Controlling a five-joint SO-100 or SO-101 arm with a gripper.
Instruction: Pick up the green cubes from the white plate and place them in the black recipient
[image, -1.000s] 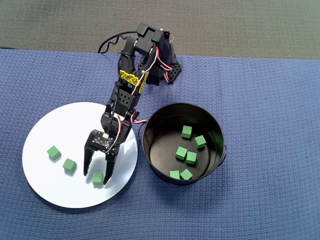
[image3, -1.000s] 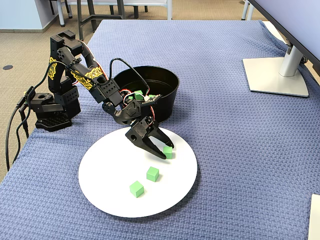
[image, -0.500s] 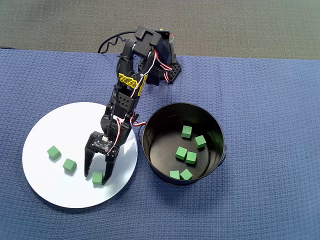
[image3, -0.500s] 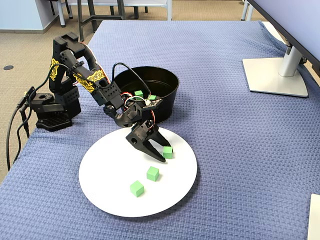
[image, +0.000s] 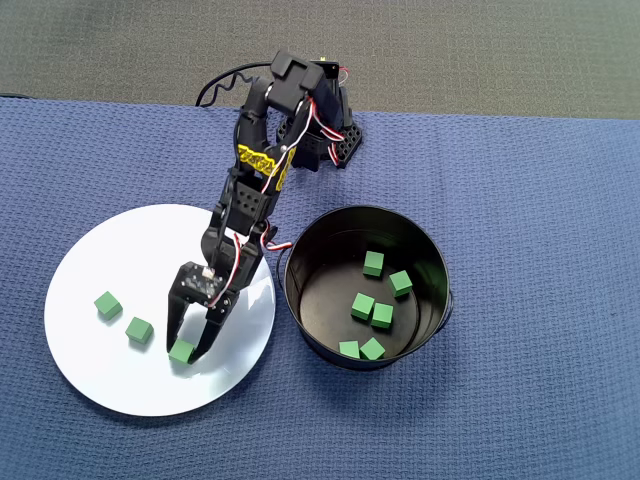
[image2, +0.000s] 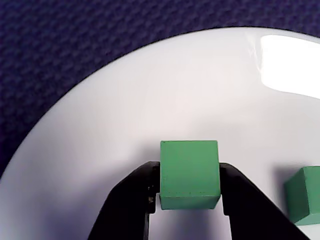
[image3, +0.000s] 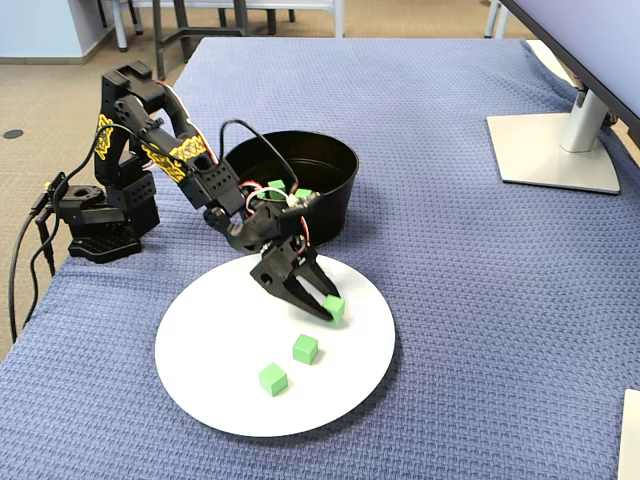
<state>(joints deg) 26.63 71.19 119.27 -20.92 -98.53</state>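
Nine green cubes are showing in all. Three are sitting on the white plate (image: 110, 370): one (image: 108, 305) near its left side in the overhead view, a second (image: 139, 330) just beside it, and a third cube (image2: 189, 174) that the gripper (image: 185, 350) is pinching between its two black fingers (image2: 131, 200), one pressing each side of it. That cube is lying low on the plate's near part in the overhead view; whether it is touching the plate I cannot tell. The other six cubes (image: 372, 264) are lying scattered on the shiny bottom of the black recipient (image: 436, 305), which is standing just beside the plate, to its right in the overhead view.

One black arm (image3: 165, 150) with yellow markings is reaching down from its base (image3: 105, 215) at the bench's edge. A blue woven cloth (image3: 480, 300) is covering the bench. A monitor foot (image3: 555, 150) is standing at the far right in the fixed view, and chair legs (image3: 185, 25) on a tan floor are showing beyond the bench.
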